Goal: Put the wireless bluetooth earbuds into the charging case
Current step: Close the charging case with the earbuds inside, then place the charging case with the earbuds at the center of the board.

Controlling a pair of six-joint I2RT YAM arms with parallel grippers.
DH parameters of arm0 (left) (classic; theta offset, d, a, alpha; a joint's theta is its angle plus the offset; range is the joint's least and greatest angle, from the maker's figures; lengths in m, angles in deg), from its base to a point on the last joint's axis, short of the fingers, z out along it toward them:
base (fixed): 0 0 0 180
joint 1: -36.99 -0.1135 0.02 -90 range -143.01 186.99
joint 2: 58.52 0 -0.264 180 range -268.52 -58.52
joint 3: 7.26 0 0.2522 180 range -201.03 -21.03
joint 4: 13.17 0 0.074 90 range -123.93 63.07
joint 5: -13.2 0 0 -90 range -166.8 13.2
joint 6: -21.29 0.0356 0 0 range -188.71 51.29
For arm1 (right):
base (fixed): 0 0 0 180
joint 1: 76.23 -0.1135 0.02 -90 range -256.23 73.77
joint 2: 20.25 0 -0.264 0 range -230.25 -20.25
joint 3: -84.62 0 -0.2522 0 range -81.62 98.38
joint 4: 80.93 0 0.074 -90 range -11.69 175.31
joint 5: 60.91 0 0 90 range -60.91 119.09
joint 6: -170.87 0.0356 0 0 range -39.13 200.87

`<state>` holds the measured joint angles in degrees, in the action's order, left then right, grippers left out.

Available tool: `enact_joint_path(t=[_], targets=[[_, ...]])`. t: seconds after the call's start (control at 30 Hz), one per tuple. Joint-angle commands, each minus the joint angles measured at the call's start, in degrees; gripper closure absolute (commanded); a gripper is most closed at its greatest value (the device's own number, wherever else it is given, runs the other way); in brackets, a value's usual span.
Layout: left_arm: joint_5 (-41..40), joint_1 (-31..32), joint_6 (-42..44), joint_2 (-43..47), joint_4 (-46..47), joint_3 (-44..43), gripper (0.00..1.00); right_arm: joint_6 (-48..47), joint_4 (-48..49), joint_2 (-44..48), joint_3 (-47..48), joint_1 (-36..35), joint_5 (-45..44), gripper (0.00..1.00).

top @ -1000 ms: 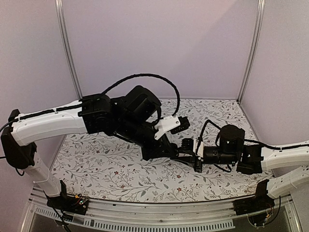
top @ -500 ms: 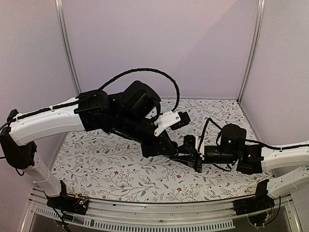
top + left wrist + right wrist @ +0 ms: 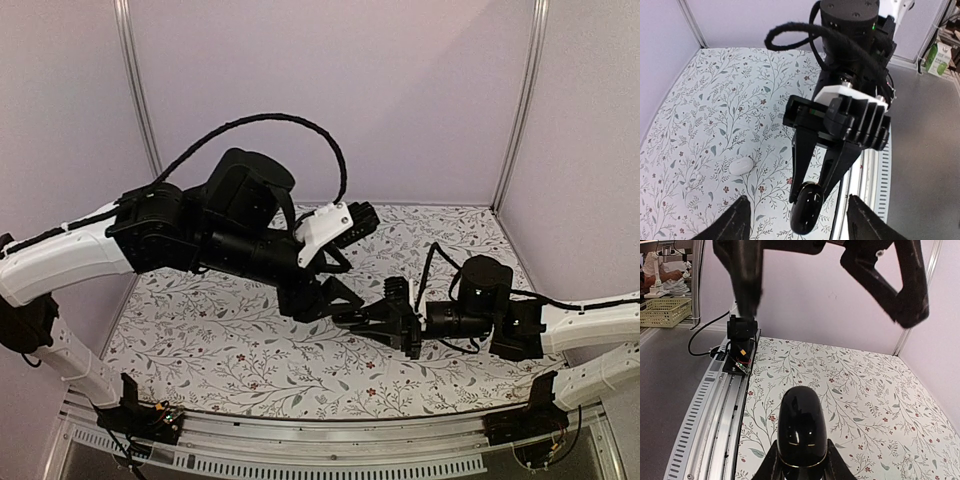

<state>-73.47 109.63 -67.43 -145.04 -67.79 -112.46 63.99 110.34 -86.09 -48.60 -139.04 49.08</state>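
Above the floral-print table (image 3: 200, 340), two robot arms meet near the centre of the overhead frame. The right gripper (image 3: 802, 460) is clamped on a glossy black oval case (image 3: 802, 425). The case stands upright between its two fingers in the lower middle of that arm's wrist view, with a thin gold seam running round the lower part. The case is held clear of the tabletop.

The left gripper (image 3: 802, 222) hangs just above it with its jaws spread wide and nothing between them. In its own wrist view, its fingers (image 3: 737, 222) show only as dark tips at the bottom corners, on either side of the black case below.

A white oval pebble-shaped object (image 3: 741, 165) lies flat on the patterned surface at the lower left of the left wrist view, well apart from both grippers.

The wireless bluetooth earbuds are too small to pick out in any of the three views, so I cannot tell where they are. The black case appears shut along its seam.
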Motion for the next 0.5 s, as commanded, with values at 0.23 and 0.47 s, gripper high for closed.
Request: enact_joint_path(t=[0.23,0.47], targets=[[-8.1,0.3,0.9,7.2,8.7,8.2,0.05,3.2,2.9,2.2,-0.8,1.3,4.0,1.00],[-9.5,0.1,2.2,12.4,18.6,17.2,0.00,9.2,3.2,2.7,-0.5,4.2,5.6,1.00]])
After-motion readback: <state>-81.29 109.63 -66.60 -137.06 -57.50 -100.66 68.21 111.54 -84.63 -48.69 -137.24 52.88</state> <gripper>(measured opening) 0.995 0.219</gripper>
